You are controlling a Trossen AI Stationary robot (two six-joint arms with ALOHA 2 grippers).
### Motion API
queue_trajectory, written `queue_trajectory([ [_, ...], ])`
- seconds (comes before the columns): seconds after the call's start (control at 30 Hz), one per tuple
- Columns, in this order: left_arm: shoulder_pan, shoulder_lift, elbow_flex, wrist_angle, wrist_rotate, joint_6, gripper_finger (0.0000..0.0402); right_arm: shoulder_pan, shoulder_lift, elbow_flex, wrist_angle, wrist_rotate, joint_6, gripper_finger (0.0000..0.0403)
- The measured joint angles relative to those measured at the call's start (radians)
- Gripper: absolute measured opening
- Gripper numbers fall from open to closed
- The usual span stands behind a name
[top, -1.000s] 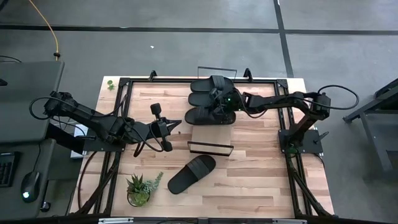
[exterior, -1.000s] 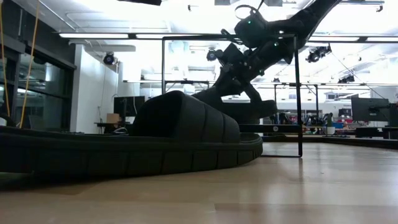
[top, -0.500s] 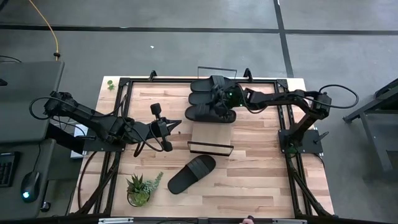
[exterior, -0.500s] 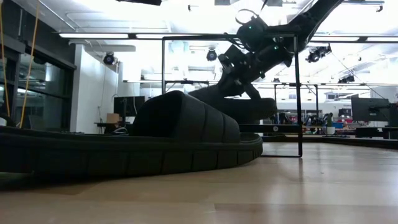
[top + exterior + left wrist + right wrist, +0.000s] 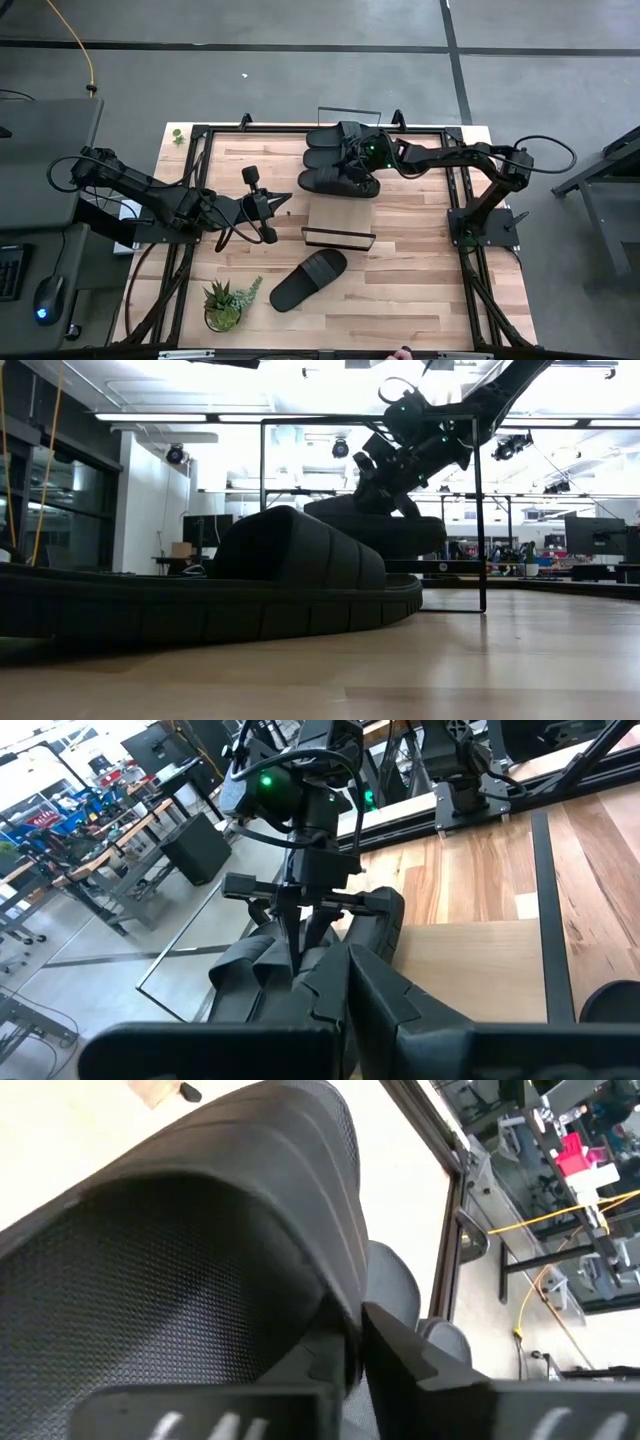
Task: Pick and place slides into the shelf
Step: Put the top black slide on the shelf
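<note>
Slides [image 5: 338, 160]: three are being kept on the shelf [image 5: 338, 222]; one [image 5: 308, 279] is lying on the table. Right gripper [image 5: 357, 160] is pinching a slide's strap; level seating advised. Left gripper [image 5: 283, 200]: waiting mid-table, fingers spread.

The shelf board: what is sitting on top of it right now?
Three slides lie side by side on the far part of the shelf; the right gripper is over them, covering part of the middle one. The near part is bare.
</note>
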Motion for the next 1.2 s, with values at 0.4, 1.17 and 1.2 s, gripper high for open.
queue_trajectory([
  [0.4,0.000,0.000,0.000,0.000,0.000,0.000,0.0001,-0.001,0.000,0.000,0.004,0.070,0.059,0.0141],
  [1.17,0.000,0.000,0.000,-0.001,0.000,0.000,0.0001,0.027,0.000,0.000,-0.108,0.158,0.164,0.0162],
  [1.2,0.000,0.000,0.000,-0.001,0.000,0.000,0.0001,0.028,0.000,0.001,-0.113,0.161,0.164,0.0162],
])
